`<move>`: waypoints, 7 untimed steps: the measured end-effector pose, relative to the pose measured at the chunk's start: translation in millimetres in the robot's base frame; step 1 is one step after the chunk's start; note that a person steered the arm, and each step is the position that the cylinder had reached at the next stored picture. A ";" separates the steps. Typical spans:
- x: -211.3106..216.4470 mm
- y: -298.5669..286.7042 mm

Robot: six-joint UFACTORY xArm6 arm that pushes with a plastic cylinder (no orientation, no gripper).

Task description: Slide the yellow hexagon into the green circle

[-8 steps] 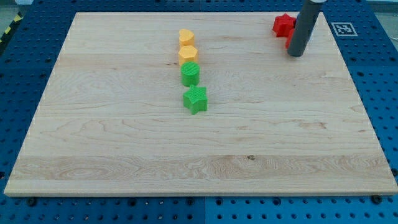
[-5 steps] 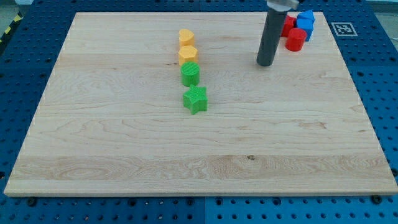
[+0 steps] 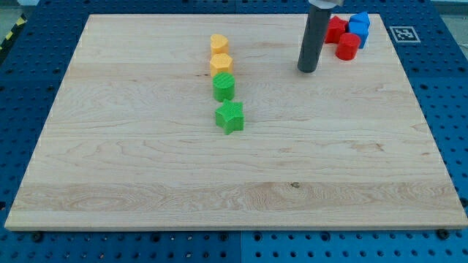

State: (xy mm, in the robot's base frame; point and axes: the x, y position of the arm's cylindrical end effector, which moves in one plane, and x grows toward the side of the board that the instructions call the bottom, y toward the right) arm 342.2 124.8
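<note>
The yellow hexagon [image 3: 221, 64] sits on the wooden board [image 3: 146, 175], touching the green circle [image 3: 224, 86] just below it. A second yellow block, heart-like in shape, [image 3: 219, 43] lies just above the hexagon. A green star [image 3: 229, 116] lies below the circle. The four make a column left of centre. My tip [image 3: 308, 70] rests on the board well to the right of the column, about level with the hexagon, and touches no block.
A cluster of blocks sits at the top right of the board: a red cylinder [image 3: 348, 46], another red block [image 3: 335, 29] partly behind the rod, and two blue blocks [image 3: 359, 25]. A fiducial marker [image 3: 403, 33] lies on the blue pegboard beyond the board's right edge.
My tip has slid left from beside the red blocks to the open board, uncovering the red cylinder and the blue blocks. No block has moved.
</note>
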 end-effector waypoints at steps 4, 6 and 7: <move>-35.7 0.0; -41.6 0.0; -41.6 0.0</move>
State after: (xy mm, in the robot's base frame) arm 300.6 124.8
